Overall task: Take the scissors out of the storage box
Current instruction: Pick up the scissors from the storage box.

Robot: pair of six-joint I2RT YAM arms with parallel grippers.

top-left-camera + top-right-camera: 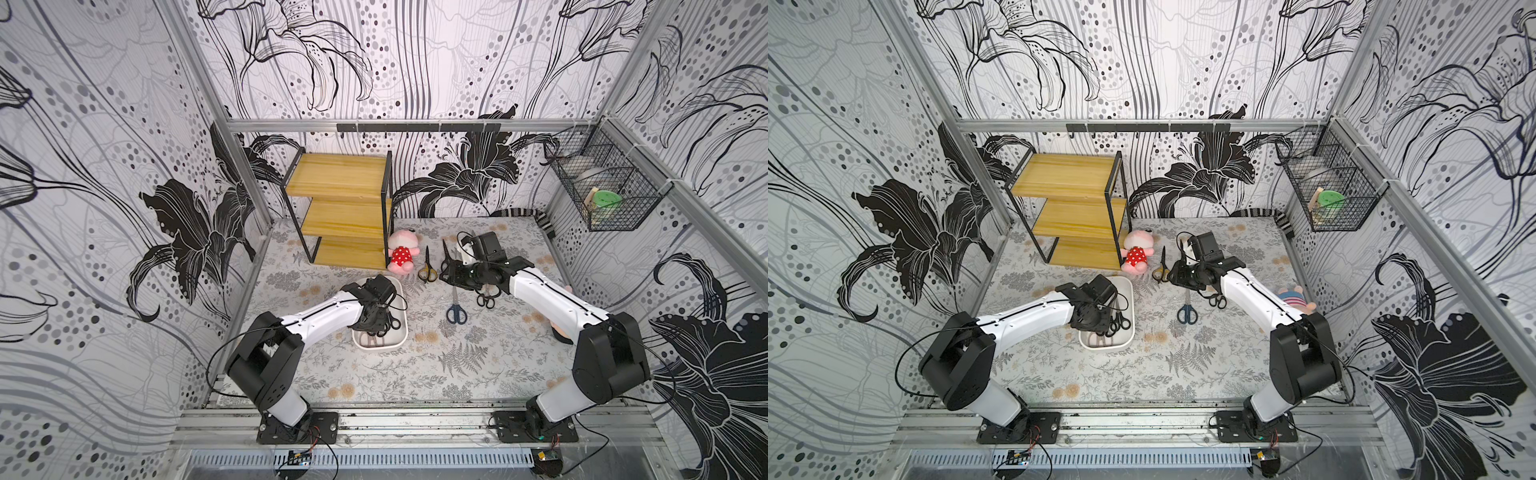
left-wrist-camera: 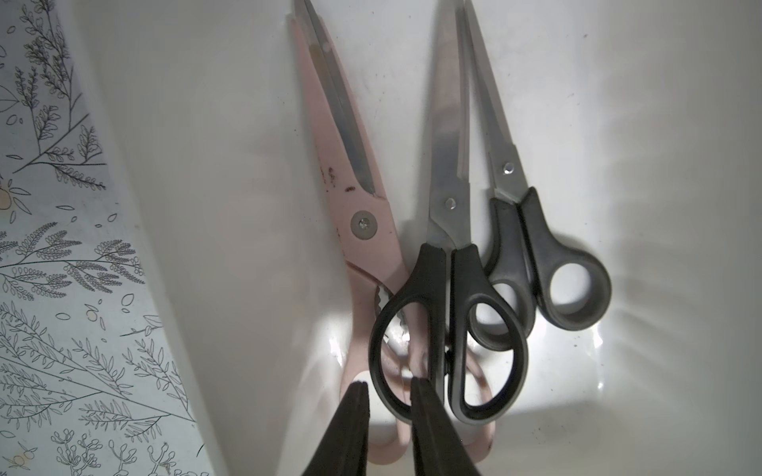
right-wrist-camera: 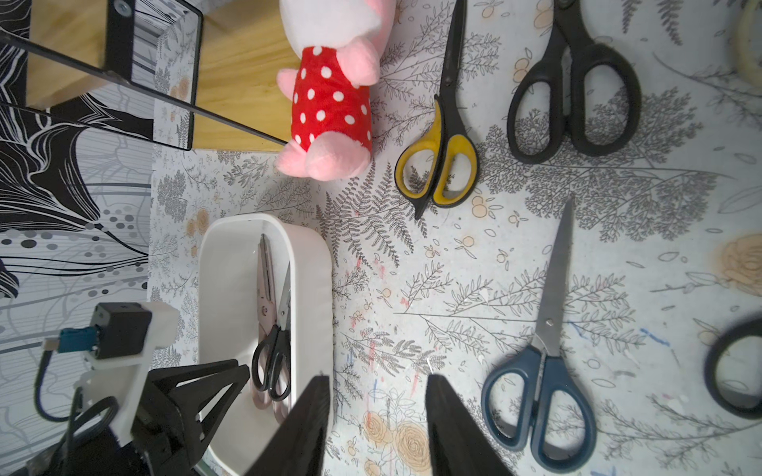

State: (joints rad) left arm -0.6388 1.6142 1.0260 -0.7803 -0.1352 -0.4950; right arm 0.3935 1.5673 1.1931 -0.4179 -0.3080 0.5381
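Black-handled scissors (image 2: 449, 222) lie in the white storage box (image 2: 198, 206) directly ahead of your left pincer (image 2: 387, 385), blades pointing away, its narrowly parted jaws astride the near handle loop, pinching or not you cannot tell, while your right pincer (image 3: 377, 387) hangs spread and empty farther off.

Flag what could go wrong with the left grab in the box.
1. The left gripper straddles the black pair at its handle loop, which lies on the pink pair; closing may pinch both, or slip off the thin rim.
2. The small pair has one handle loop tucked under the black pair's other loop, so lifting could drag it along or knock it against the box wall.
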